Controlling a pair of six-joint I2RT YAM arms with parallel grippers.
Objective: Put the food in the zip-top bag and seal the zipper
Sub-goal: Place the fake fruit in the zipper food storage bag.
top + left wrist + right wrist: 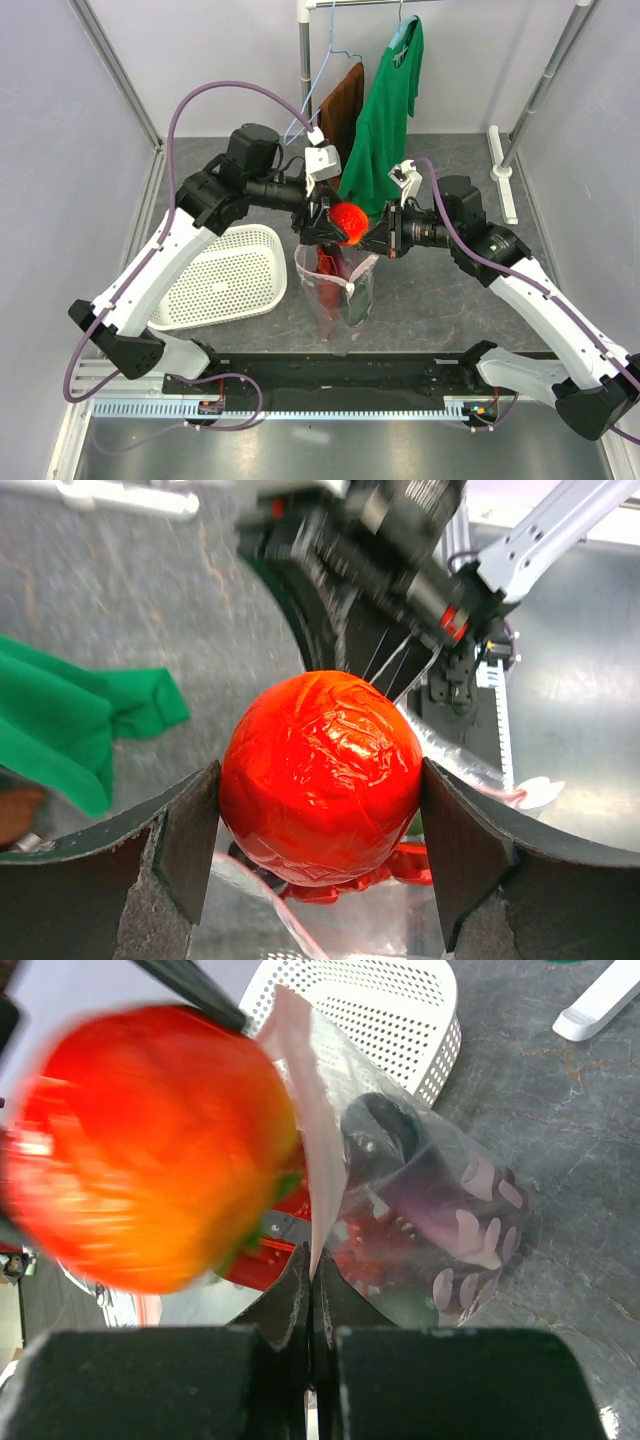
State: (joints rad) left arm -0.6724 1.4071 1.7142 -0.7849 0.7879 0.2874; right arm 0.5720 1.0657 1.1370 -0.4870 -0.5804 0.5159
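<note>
- The left gripper point(320, 825) is holding the red tomato point(320, 775) between its two fingers point(185, 840), and the jaws are standing wide around it.
- The tomato is hanging just above the open mouth of the zip-top bag point(338, 305), which is standing upright on the grey table point(440, 290).
- The right gripper point(312, 1295) is pinching the pale pink zipper strip point(312, 1160) with fully closed jaws and is holding that edge of the bag up.
- Inside the bag, the red lobster point(265, 1255), the dark grape bunch point(420, 1195) and a dark green piece point(358, 300) are lying together.
- The white perforated basket point(225, 275) is sitting just beside the bag, to its left in the top view.
- A green shirt point(385, 120) is hanging on a rack point(303, 60) behind the arms.
</note>
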